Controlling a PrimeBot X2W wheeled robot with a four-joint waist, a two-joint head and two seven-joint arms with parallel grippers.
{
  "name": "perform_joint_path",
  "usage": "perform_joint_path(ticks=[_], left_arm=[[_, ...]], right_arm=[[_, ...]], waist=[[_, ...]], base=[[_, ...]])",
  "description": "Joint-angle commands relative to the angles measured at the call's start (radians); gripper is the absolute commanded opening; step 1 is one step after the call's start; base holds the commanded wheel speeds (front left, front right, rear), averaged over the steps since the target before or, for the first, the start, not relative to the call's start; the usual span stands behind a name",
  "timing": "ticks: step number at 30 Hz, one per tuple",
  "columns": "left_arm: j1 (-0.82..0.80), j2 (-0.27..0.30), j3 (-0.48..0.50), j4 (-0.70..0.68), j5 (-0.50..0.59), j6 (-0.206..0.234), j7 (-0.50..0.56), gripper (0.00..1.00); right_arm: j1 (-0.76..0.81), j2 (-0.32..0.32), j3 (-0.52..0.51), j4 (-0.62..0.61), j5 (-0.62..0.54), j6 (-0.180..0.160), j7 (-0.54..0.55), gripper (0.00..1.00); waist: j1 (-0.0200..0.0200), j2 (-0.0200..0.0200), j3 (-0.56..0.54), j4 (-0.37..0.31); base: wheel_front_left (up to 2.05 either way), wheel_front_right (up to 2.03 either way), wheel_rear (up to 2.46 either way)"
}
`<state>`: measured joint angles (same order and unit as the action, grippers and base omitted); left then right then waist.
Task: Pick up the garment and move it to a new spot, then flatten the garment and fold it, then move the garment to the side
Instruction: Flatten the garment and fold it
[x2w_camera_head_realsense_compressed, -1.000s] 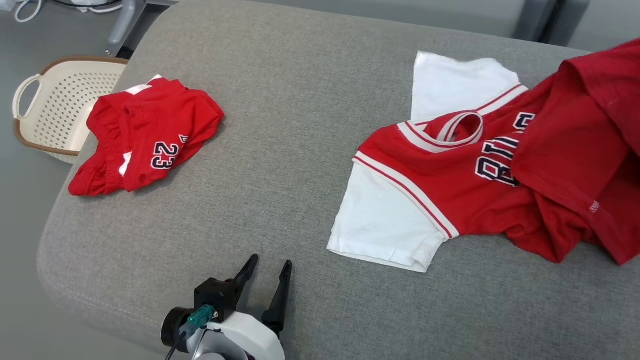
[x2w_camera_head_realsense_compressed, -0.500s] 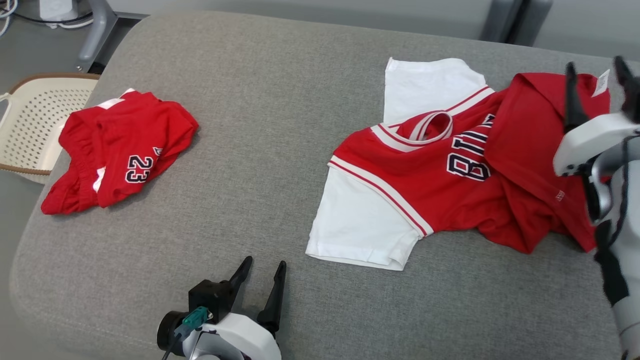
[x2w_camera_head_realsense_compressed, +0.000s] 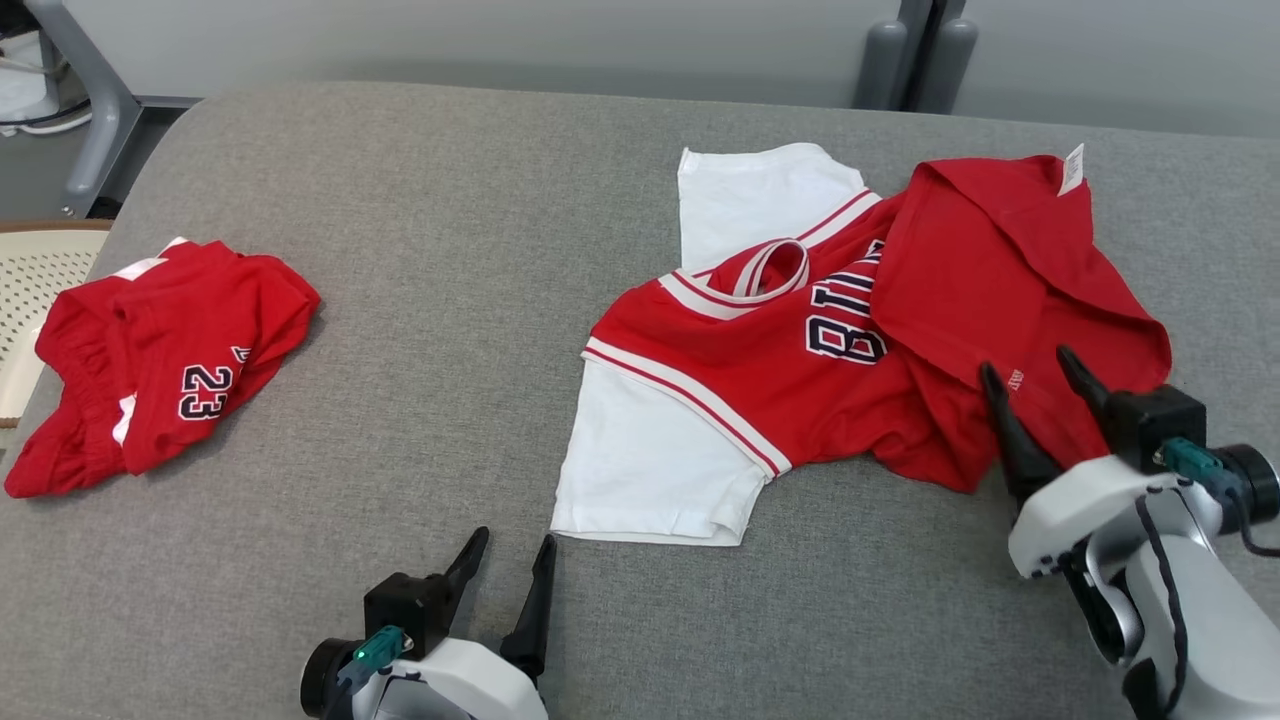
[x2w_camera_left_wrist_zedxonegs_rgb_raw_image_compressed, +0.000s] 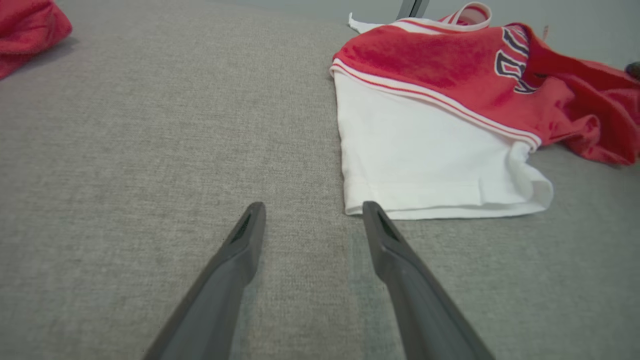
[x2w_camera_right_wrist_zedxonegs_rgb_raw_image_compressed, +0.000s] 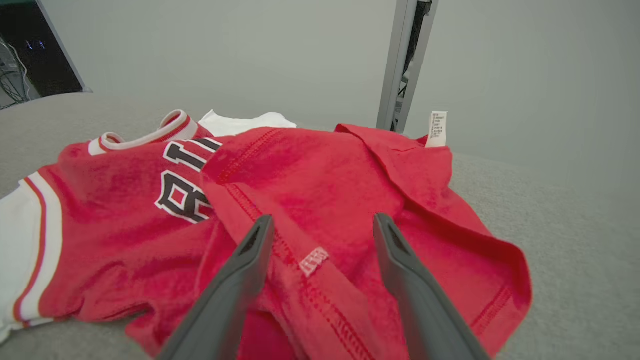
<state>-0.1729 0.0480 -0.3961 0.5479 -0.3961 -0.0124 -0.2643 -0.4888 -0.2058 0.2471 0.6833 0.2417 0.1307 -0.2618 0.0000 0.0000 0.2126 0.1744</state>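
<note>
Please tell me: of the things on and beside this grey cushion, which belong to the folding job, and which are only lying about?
For the job: red and white jersey; right gripper and left gripper, both with jaws open.
Only lying about: red shorts marked 23; cream basket.

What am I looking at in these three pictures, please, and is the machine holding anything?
It is a two-armed robot working at a grey cushioned surface. The wide picture comes from its head camera; the other two look along each wrist's two dark fingers. On the surface lie a rumpled red-and-white jersey shirt and crumpled red shorts numbered 23; a perforated basket sits beside. The left gripper is open near the white sleeve; the right gripper is open over the red hem. Nothing is held.
</note>
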Motion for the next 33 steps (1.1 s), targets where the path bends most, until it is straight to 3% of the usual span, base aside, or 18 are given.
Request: perform_joint_path(ticks=[1,19,33], left_arm=[[0.0,0.005,0.004,0.001,0.011,-0.006,0.0,1.0],[0.007,0.005,-0.002,0.011,0.002,-0.008,0.0,1.0],[0.013,0.005,0.009,0.013,0.0,-0.012,0.0,1.0]], right_arm=[[0.041,-0.02,0.003,-0.014,0.002,0.0,-0.004,1.0],[0.082,-0.028,0.044,-0.052,-0.046,0.0,-0.004,1.0],[0.066,-0.024,-0.02,-0.001,-0.131,0.0,-0.004,1.0]], waist=[[0.0,0.0,-0.006,-0.009],[0.0,0.0,-0.013,-0.019],[0.0,0.0,-0.016,-0.022]], base=[[0.0,0.0,0.0],[0.0,0.0,0.0],[0.0,0.0,0.0]])
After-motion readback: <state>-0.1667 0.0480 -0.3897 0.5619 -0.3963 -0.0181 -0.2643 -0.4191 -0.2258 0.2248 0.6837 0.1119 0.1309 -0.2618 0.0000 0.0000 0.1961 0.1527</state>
